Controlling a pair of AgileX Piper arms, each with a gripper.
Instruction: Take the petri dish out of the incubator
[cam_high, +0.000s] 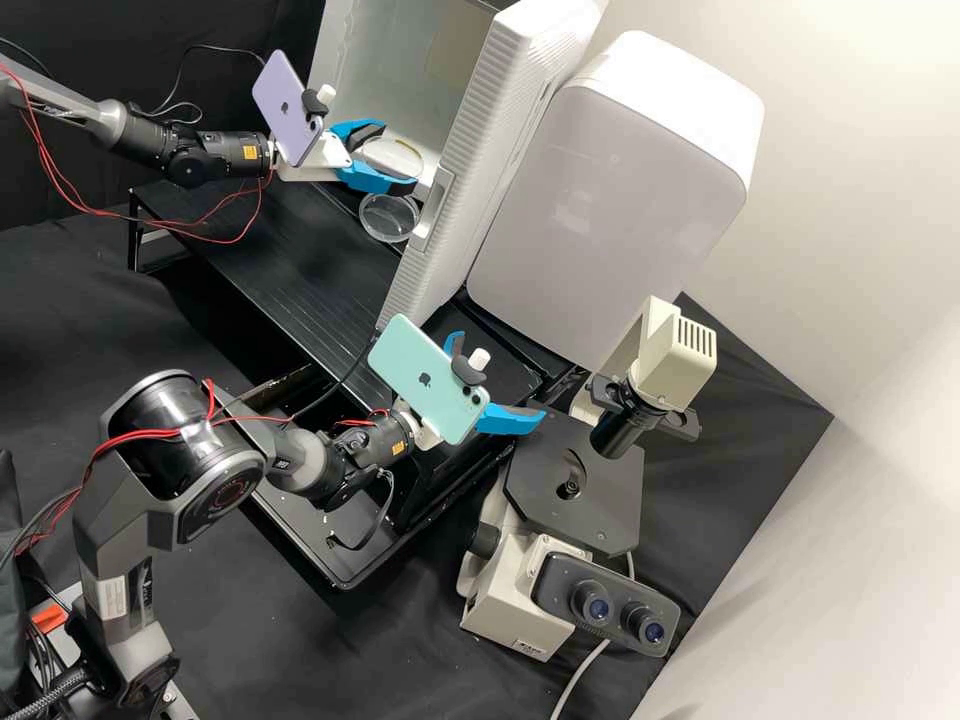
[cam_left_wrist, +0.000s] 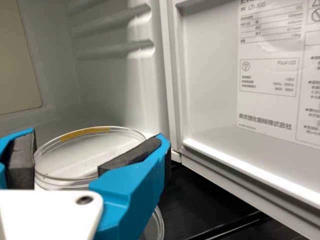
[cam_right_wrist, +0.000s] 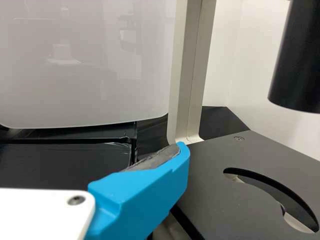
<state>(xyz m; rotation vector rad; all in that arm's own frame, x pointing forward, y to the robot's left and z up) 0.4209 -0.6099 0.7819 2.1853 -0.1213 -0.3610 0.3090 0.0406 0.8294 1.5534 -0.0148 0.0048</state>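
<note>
Your left gripper is clamped on the petri dish, one grey pad against each side of its wall. The dish is level, its yellow-taped lid up, at the open front of the incubator. The side-on grip looks chosen to keep lid and base together and the dish flat, so nothing inside should slide.

The incubator's door stands swung wide, which leaves your arm a straight way out over the black bench. A second dish lies on that bench just below the held one. The height of your grip seems meant to pass over it, and dropping too early risks knocking the two together.

Your right gripper hangs well apart from all this, just above the stage of the microscope. You cannot tell whether it is apart or together. It looks parked there to keep the doorway free.
</note>
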